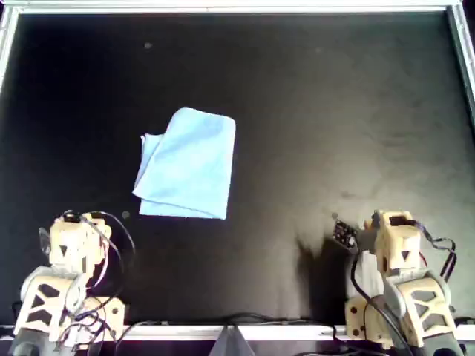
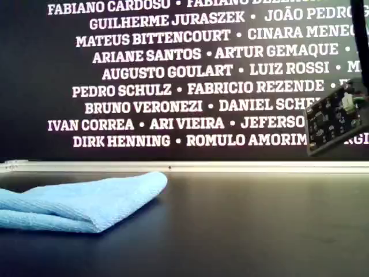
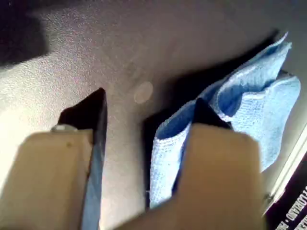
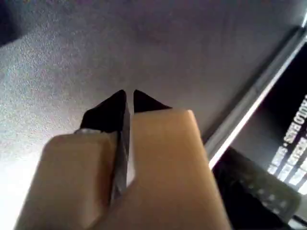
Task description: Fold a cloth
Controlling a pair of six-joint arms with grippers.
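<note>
The light-blue cloth (image 1: pixel 189 163) lies folded into a rough rectangle on the black table, left of centre in the overhead view. It lies low at the exterior view's left (image 2: pixel 86 199). My first gripper (image 3: pixel 151 98) is open and empty, close above the table, with the cloth (image 3: pixel 249 96) beyond one finger and apart from it. In the overhead view it is the arm at the lower left (image 1: pixel 78 222). My second gripper (image 4: pixel 129 96) is shut on nothing above bare table. It is the arm at the overhead view's lower right (image 1: pixel 390 220), far from the cloth.
A pale rail (image 1: pixel 237 7) frames the black table and shows in the exterior view (image 2: pixel 230 166). A small dark circuit board (image 1: pixel 343 233) sits beside the overhead view's right arm and shows in the exterior view (image 2: pixel 334 121). A black wall with white names (image 2: pixel 173 75) stands behind.
</note>
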